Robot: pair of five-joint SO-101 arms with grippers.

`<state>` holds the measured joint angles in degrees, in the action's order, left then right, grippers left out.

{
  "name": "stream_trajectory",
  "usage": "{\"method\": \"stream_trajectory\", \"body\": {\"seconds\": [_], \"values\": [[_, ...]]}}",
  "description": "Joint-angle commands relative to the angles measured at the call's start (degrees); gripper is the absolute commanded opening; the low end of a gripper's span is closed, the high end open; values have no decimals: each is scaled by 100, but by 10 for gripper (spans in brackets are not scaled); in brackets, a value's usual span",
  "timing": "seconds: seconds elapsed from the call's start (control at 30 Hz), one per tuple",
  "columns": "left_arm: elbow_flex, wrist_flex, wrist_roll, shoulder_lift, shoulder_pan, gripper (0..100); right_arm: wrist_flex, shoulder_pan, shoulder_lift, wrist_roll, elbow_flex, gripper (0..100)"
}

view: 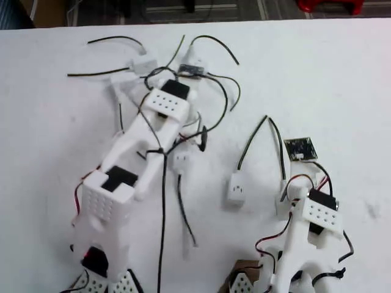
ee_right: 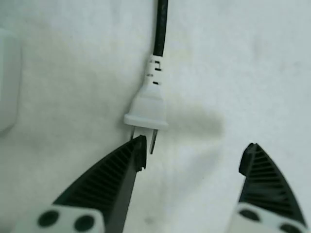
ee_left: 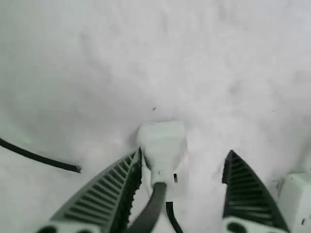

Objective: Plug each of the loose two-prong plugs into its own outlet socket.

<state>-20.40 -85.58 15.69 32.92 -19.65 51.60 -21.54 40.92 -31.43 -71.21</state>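
Just ahead of the right tool (ee_right: 195, 148), a white two-prong plug (ee_right: 146, 109) is lying flat on the counter (ee_right: 252, 58). Its two bare prongs are pointing back toward the tool and its black cord (ee_right: 160, 24) is running away from it. With the prongs showing bare, this plug is plainly not sitting in any socket. The right tool is standing wide open and holding nothing. One finger (ee_right: 121, 170) is ending just beside the prongs, and the other is well apart from the plug.

At the lower centre of the high view, an outlet socket (view: 237, 188) is lying face up near the right arm, with nothing plugged into it as far as I can see.

Toward the upper left of the high view, the left arm is stretching out over a tangle of cords. Its left tool (ee_left: 183, 156) is also gaping wide, straddling a white connector body (ee_left: 163, 143). That body is touching one finger and lying apart from the other, so it is not being gripped. I cannot tell whether it is a plug or a socket.

I am judging the task to be partly done: some pairings are showing as made, and at least one plug is waiting to be picked up and seated.
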Motion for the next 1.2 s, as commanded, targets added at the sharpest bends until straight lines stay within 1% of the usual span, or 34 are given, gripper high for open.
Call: {"method": "stream_trajectory", "body": {"seconds": [0.0, 0.07, 0.23, 0.37, 0.43, 0.57, 0.6, 0.7, 0.8, 0.97, 1.03, 1.1, 1.17], "values": [[-26, -105, -264, -382, 4, 302, -66, -31, 57, 53, 18, 308], [-18, -105, -510, -198, 13, 301, -66, -31, 57, 53, 18, 308], [-70, -88, -519, 409, 110, 301, -66, -40, 57, 62, 18, 308], [-79, -79, -527, 593, 101, 290, -66, -40, 57, 62, 18, 308], [-79, 9, -554, 593, 110, 227, -66, -40, 57, 62, 18, 308], [-97, 26, -563, 576, 171, 35, -66, -40, 57, 62, 18, 308], [-167, 9, -563, 567, 189, 25, -66, -40, 57, 62, 18, 308], [-501, -132, -527, 567, 312, 31, -66, -40, 57, 62, 18, 308], [-1108, -413, -527, 567, 479, 31, -66, -40, 57, 62, 18, 308], [-2268, -1002, -571, 576, 1007, 31, -75, -40, 57, 62, 18, 308], [-2646, -1081, -589, 585, 1156, 31, -75, -40, 57, 62, 18, 308], [-3015, -1029, -888, 629, 1235, 31, -75, -40, 57, 62, 18, 308], [-3253, -809, -1284, 637, 1288, 31, -75, -40, 57, 62, 18, 308]]}}
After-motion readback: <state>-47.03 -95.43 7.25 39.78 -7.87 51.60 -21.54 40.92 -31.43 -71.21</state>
